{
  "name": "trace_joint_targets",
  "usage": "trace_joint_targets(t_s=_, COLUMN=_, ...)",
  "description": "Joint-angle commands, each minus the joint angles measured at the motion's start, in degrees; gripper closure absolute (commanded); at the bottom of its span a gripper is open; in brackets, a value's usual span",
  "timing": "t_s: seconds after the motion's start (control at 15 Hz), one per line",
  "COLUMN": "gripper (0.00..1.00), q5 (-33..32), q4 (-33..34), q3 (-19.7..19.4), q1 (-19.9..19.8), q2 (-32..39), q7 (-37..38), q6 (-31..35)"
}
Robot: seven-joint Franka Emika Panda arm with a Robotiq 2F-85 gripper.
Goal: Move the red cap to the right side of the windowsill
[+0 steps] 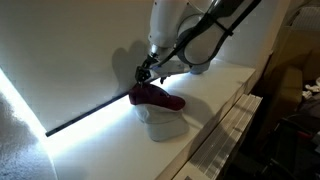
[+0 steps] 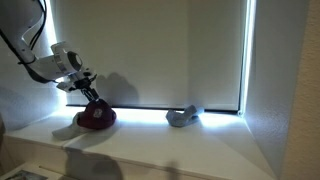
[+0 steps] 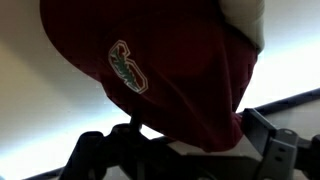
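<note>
Caps: 3 in total. That's 1 red cap [image 1: 155,96], 1 pale grey-white cap [image 1: 165,124] and 1 blue-grey cap [image 2: 184,117]. All 3 caps show in a single exterior view. Embroidered emblem [image 3: 127,67] on the red one: 1, seen in the wrist view. Windowsill [image 2: 200,145]: 1. Roller blind [image 2: 150,50]: 1. Light strip [image 2: 140,109] at the back edge: 1. Robot arm [image 1: 190,35]: 1, with 1 gripper [image 1: 143,74].

An exterior view looks down along the windowsill [image 1: 228,85] from close by, at an angle. An exterior view faces the blind [image 2: 170,50] head-on from farther off. Both share the red cap [image 1: 155,96]. Wrist view: red cap fills it, very near.
</note>
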Motion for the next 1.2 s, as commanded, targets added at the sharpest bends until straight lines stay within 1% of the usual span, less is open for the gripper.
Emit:
trace_joint_targets(t_s=0.0, gripper=0.0, q5=3.53, q4=0.08, q3=-2.82, q1=2.86, q2=0.14, q7=-2.32, q6=0.0)
trace_joint_targets(t_s=0.27, gripper=0.0, q5=3.89, q4=0.76, q3=-2.7, q1=2.7, q2=0.91, q7=-2.43, q6=-0.32)
trace_joint_targets(t_s=0.33, gripper=0.0, q5=3.3, q4=-0.4, q3=-2.97, q1=2.99, q2=-0.11, q7=-1.96, q6=0.69)
trace_joint_targets(t_s=0.47, gripper=0.0, q5=4.63, q4=1.05, q3=-4.77, q1=4.75, q2=0.72, q7=-0.8, q6=-2.24)
trace_joint_targets(t_s=0.53, gripper=0.0, q5=5.35, q4=0.82, q3=-4.71, q1=4.67, q2=0.91, q7=-2.04, q6=-0.47)
trace_joint_targets(t_s=0.67, gripper=0.0, q5=6.19, q4=0.85, q3=-5.59, q1=5.65, q2=0.95, q7=-2.02, q6=-0.53)
trace_joint_targets(t_s=0.87, gripper=0.0, q5=6.36, q4=0.86, q3=-5.74, q1=5.87, q2=0.95, q7=-2.02, q6=-0.54)
trace_joint_targets(t_s=0.93, gripper=0.25, q5=6.36, q4=0.86, q3=-5.76, q1=5.87, q2=0.95, q7=-2.01, q6=-0.54)
trace_joint_targets(t_s=1.0, gripper=0.26, q5=6.7, q4=0.9, q3=-5.84, q1=5.87, q2=1.02, q7=-2.01, q6=-0.4)
trace_joint_targets(t_s=1.07, gripper=0.32, q5=7.1, q4=0.88, q3=-6.04, q1=6.02, q2=1.03, q7=-2.05, q6=-0.29)
trace_joint_targets(t_s=1.13, gripper=0.4, q5=7.4, q4=0.72, q3=-6.22, q1=6.21, q2=0.9, q7=-2.06, q6=-0.12)
